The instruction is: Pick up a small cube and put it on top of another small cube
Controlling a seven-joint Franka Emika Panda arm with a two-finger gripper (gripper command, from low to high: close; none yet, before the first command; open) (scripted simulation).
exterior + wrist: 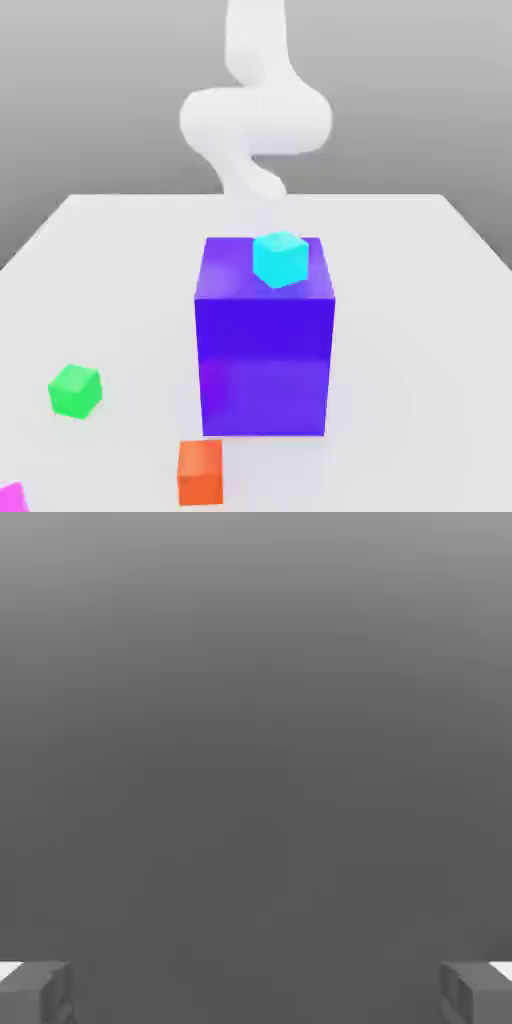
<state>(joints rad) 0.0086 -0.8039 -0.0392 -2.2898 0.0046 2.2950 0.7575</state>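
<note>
My hand (256, 994) stands open, its two fingertips (42, 994) wide apart at opposite edges of the hand view, with nothing gripped between them and plain dark grey beyond. In the exterior view I have one white arm (257, 120), coming down from the top edge, and its lower end drops behind the one big blue-purple cube (265, 365). That block stands upright on the pale bench (420, 330), its top face and one side turned to the camera. I count four small cubes around it. One cyan cube (281, 260) appears over the block's top face, towards the exterior view's right; whether it rests there or hangs above, I cannot tell. One orange cube (200, 473) sits on the bench just in front of the block, near its lower corner on the exterior view's left. One green cube (75, 391) lies farther out to the exterior view's left, apart from the block. Farthest out I have one magenta-pink cube (13, 499), down in the exterior view's lower left corner, partly cut off by the frame, apart from the green and the orange.
</note>
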